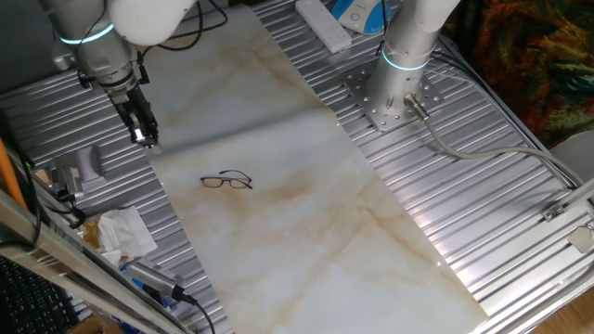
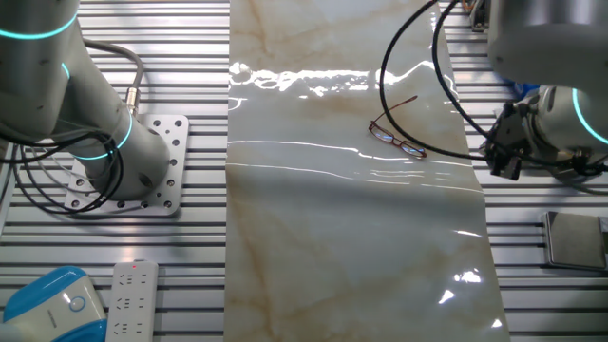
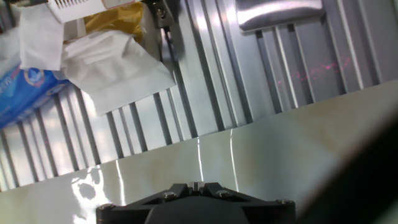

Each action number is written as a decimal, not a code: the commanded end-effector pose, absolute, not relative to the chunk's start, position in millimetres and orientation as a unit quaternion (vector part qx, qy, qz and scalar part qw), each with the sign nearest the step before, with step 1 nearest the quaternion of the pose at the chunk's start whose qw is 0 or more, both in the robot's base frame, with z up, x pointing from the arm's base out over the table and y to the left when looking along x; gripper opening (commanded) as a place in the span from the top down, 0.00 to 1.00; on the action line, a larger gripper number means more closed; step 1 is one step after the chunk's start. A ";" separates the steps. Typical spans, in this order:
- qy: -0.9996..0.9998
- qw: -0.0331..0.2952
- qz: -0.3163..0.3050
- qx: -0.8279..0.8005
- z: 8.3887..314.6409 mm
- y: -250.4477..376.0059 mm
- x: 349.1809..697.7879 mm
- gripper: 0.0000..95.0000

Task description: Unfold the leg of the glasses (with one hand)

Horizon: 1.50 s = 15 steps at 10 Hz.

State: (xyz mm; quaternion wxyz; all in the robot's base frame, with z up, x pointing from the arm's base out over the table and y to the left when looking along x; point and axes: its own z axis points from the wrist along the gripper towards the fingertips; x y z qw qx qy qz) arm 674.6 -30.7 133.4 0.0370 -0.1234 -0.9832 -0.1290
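Observation:
The glasses point(image 1: 227, 181) are small, with a thin dark wire frame and clear lenses. They lie on the marble-patterned sheet point(image 1: 306, 186), left of its middle. In the other fixed view the glasses point(image 2: 397, 136) lie near the sheet's right edge with one arm sticking up and out. My gripper point(image 1: 144, 133) hangs at the sheet's left edge, up and to the left of the glasses and apart from them. In the hand view its fingertips point(image 3: 194, 185) are pressed together with nothing between them. The glasses are out of the hand view.
The sheet lies on a ribbed metal table point(image 1: 483, 213). Crumpled white tissue point(image 1: 125, 232), a small metal block point(image 1: 85, 162) and cables lie at the left. A second arm's base point(image 1: 394, 97) is bolted at the back. A white power strip point(image 2: 133, 299) lies in the other fixed view.

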 end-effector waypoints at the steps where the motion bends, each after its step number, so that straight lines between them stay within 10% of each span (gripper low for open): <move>1: -0.990 0.037 -0.065 -0.120 127.9 -31.8 673.9 1.00; 15: -0.990 0.022 -0.049 -0.127 75.3 -38.7 665.1 1.00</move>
